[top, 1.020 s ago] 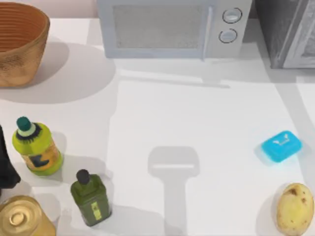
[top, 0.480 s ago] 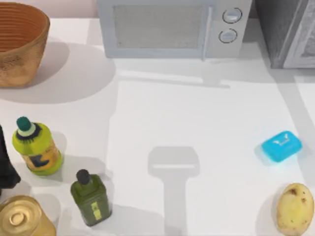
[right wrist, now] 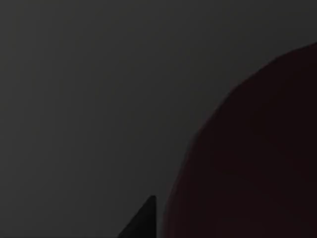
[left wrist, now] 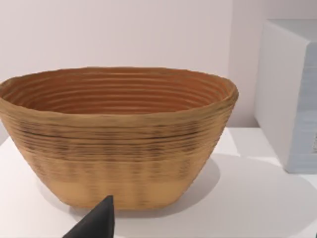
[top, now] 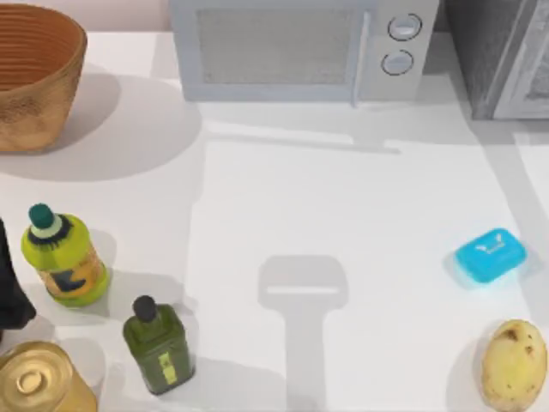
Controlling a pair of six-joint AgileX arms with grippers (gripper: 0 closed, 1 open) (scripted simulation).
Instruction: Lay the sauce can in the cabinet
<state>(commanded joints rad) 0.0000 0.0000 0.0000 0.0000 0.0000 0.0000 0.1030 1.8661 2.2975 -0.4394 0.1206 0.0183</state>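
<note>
One white table [top: 343,215], microwave [top: 292,47] behind

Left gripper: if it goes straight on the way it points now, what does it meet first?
Most likely the woven basket, which stands straight ahead of the left gripper in its wrist view; the white table between them looks free, though depth is uncertain.

A matte black part of the left arm [top: 10,296] is seen at the top view's left edge, its outline angular and straight-edged, with no markings, screws or cables to be made out. In the left wrist view a black, pointed fingertip [left wrist: 96,223] of the left gripper is shown, smooth and wedge-shaped. The right wrist view is dark
</note>
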